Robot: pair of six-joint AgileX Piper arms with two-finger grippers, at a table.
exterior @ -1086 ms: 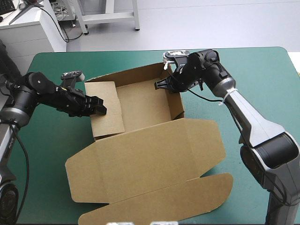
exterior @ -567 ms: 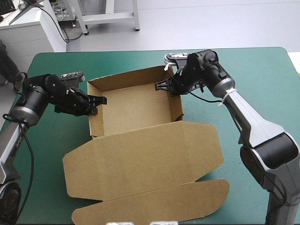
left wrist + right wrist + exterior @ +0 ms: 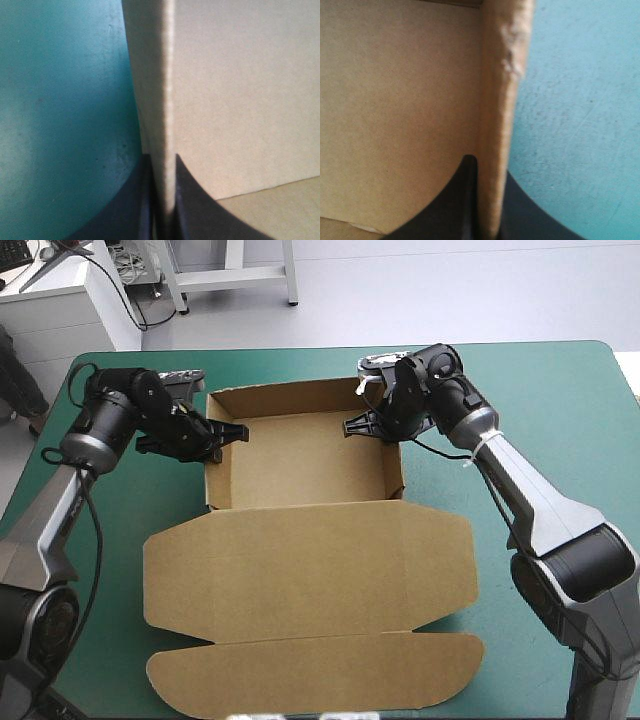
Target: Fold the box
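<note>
We find the table (image 3: 560, 400), teal-green covered, carrying the box (image 3: 305, 462) at its middle. The walled part sits toward the far edge and the lid (image 3: 310, 565) lies flat toward the near edge, long axis across the table. The left gripper (image 3: 232, 432) is clamped on the left wall (image 3: 165, 100), and the right gripper (image 3: 358, 425) on the right wall (image 3: 495, 100). Each arm is nearest its own wall.

Brown box (image 3: 310, 560), open tray with walls raised, upper middle of the frame, lid lying flat toward the lower edge
</note>
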